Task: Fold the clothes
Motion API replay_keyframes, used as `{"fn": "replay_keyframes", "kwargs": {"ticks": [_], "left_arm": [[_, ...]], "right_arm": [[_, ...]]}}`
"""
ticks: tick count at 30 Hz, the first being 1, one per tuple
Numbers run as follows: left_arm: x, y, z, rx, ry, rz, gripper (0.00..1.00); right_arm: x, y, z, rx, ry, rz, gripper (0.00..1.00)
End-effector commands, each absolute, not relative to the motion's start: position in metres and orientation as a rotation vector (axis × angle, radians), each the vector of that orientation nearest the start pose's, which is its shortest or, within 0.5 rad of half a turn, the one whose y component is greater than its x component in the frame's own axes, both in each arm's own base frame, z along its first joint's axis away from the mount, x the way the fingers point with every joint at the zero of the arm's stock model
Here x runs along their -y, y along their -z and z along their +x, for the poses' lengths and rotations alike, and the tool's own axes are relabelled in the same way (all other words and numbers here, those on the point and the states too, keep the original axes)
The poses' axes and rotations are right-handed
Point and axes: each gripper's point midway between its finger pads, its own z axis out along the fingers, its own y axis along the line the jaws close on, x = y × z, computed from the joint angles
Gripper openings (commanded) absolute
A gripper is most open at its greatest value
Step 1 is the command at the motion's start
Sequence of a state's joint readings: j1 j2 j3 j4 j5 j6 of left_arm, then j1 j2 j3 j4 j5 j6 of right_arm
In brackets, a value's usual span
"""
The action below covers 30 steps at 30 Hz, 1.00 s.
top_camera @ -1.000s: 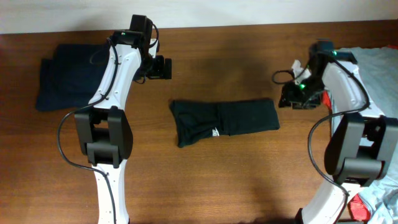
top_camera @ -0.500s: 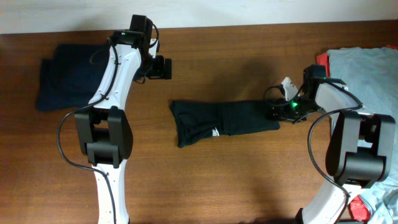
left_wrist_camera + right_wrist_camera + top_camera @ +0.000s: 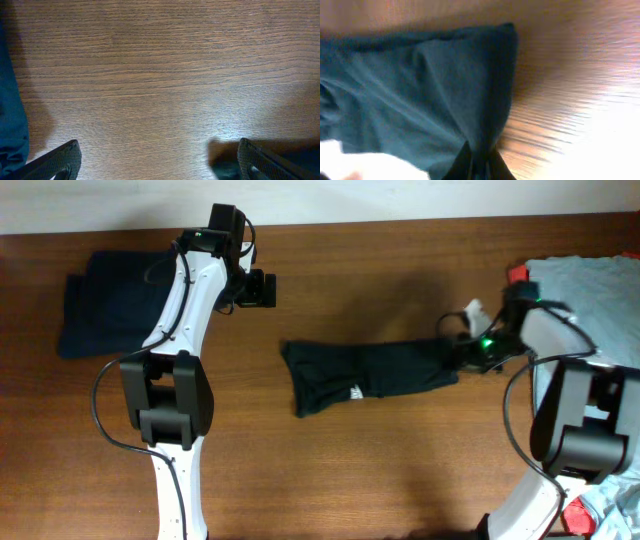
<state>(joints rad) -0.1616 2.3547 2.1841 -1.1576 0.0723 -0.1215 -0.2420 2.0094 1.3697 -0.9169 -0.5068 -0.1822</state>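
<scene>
Right gripper [image 3: 479, 161] is pinched closed on one end of the black T-shirt [image 3: 370, 372], which stretches leftward from it.

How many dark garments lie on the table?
2: a folded navy garment far left; the black T-shirt centre, pinched by the right claw. The pale pile at right may hide more.

You're looking at a brown wooden table [image 3: 380, 470], its grain running side to side; the left wrist view shows you that grain close up, with a brighter patch. Past the table's far edge you see a pale, plain strip [image 3: 400, 198]
</scene>
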Motion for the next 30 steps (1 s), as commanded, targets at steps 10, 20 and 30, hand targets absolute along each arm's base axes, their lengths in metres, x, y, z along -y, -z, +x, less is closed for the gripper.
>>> {"fn": "replay_keyframes", "kwargs": {"ticks": [10,20,30], "left_arm": [[0.099,-0.079,0.51,-2.904,0.17,0.08,0.99],[0.099,-0.079,0.51,-2.905,0.17,0.08,0.99],[0.099,-0.079,0.51,-2.905,0.17,0.08,0.99]], "right_arm": [[0.08,-0.098,0.393,-2.963,-0.427,0.169,0.05],[0.021,-0.14,0.398,-2.99,-0.45,-0.048,0.04],[-0.059,-0.141,0.389,-3.021,-0.466,-0.352,0.04]]}}
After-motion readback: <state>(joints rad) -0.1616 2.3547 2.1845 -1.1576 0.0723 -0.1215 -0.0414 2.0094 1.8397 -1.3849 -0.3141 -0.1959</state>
